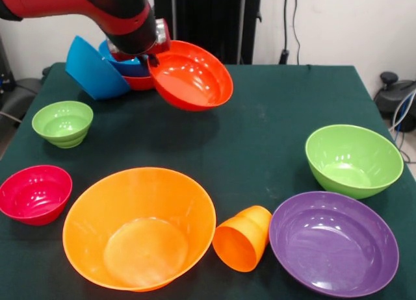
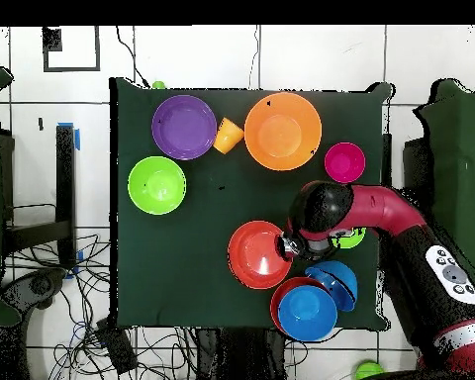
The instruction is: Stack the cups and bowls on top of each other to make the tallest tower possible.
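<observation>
My gripper (image 1: 153,56) is shut on the left rim of a red-orange bowl (image 1: 193,77) and holds it tilted above the table's far middle; it also shows in the overhead view (image 2: 256,255), with the gripper (image 2: 289,244) at its edge. Behind it stands the tower (image 1: 138,81): a red-orange bowl with a small blue bowl (image 1: 123,61) in it. A large blue bowl (image 1: 93,71) leans tilted against it. The orange cup (image 1: 243,237) lies on its side between the large orange bowl (image 1: 139,227) and the purple bowl (image 1: 333,241).
A small green bowl (image 1: 63,123) sits at the left and a magenta bowl (image 1: 34,193) at the near left. A larger green bowl (image 1: 353,160) is at the right. The arm (image 2: 380,213) covers most of the small green bowl in the overhead view.
</observation>
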